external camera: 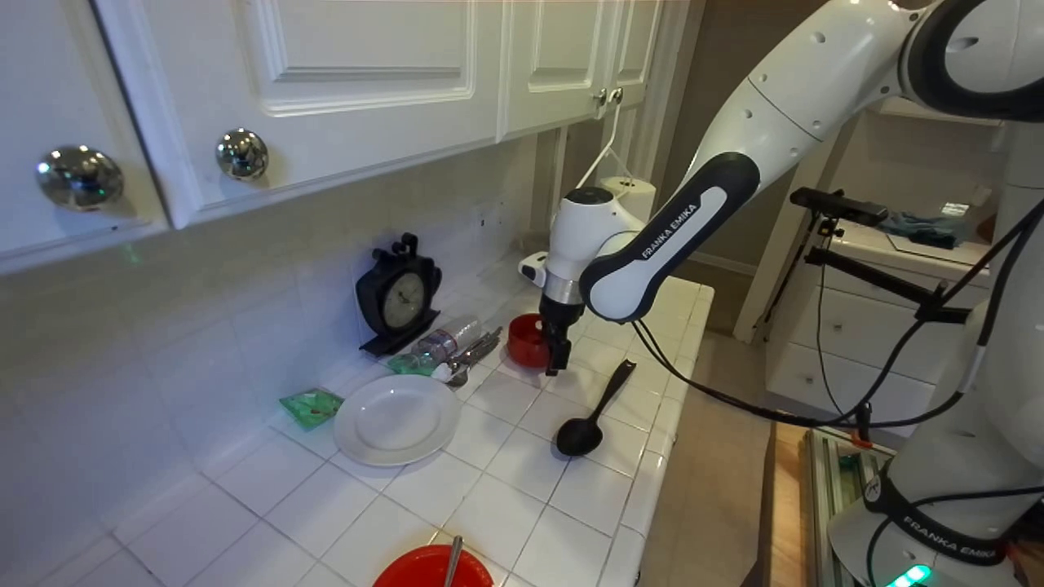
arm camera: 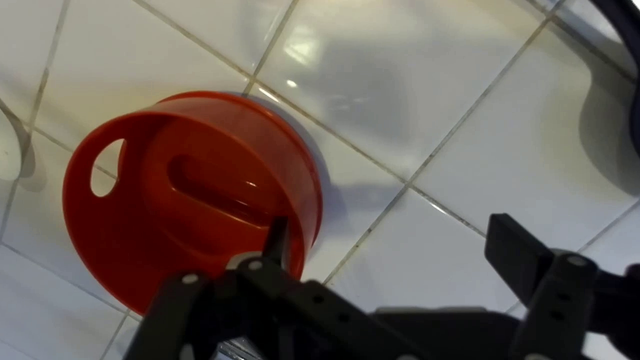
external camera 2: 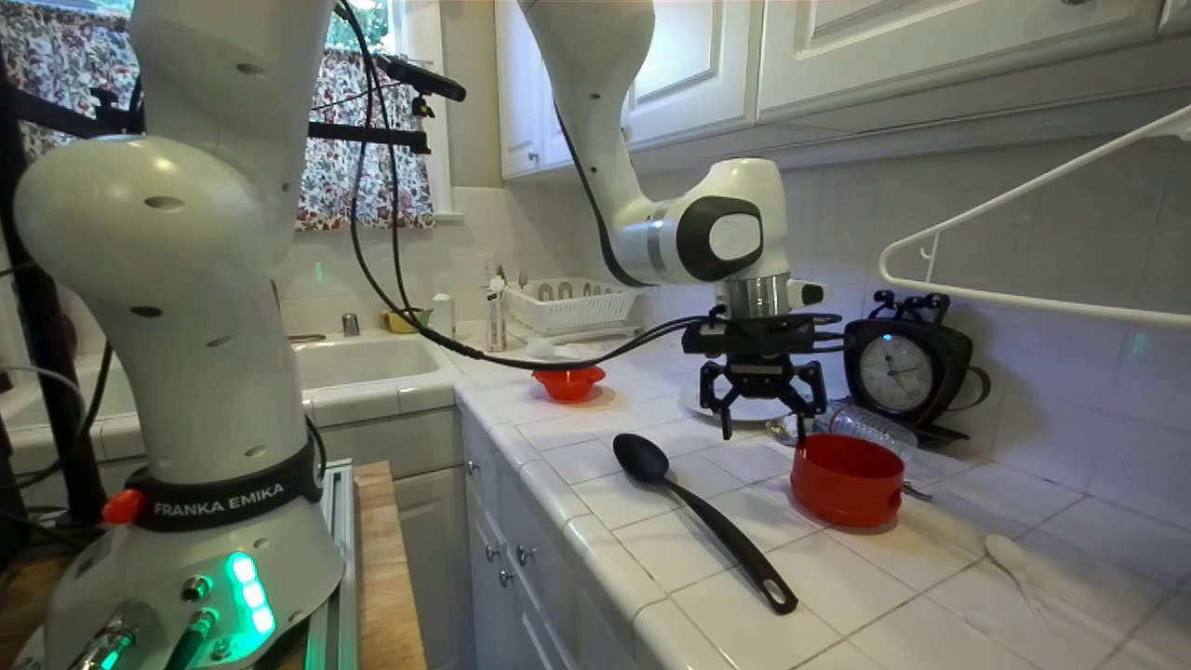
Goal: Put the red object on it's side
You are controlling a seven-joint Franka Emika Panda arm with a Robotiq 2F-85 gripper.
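Observation:
The red object, a short round red cup with an oval hole in its wall, stands upright on the white tiled counter in both exterior views (external camera: 526,342) (external camera 2: 847,484). It fills the left of the wrist view (arm camera: 210,170), its opening facing up. My gripper (external camera 2: 765,434) points down with its fingers wide apart and nothing held. In the wrist view, the gripper's (arm camera: 390,230) left finger overlaps the cup's inside, with the cup's near wall between the fingers. The right finger is over bare tile. Whether the left fingertip reaches below the rim or touches it, I cannot tell.
A black spoon (external camera 2: 707,521) lies near the counter's front edge (external camera 2: 595,549). A white plate (external camera: 397,420), a clear bottle (external camera: 444,342), cutlery (external camera: 477,350) and a black clock (external camera: 400,297) stand toward the wall. A wider red dish (external camera: 424,567) holds a spoon. A white hanger (external camera 2: 1023,298) hangs nearby.

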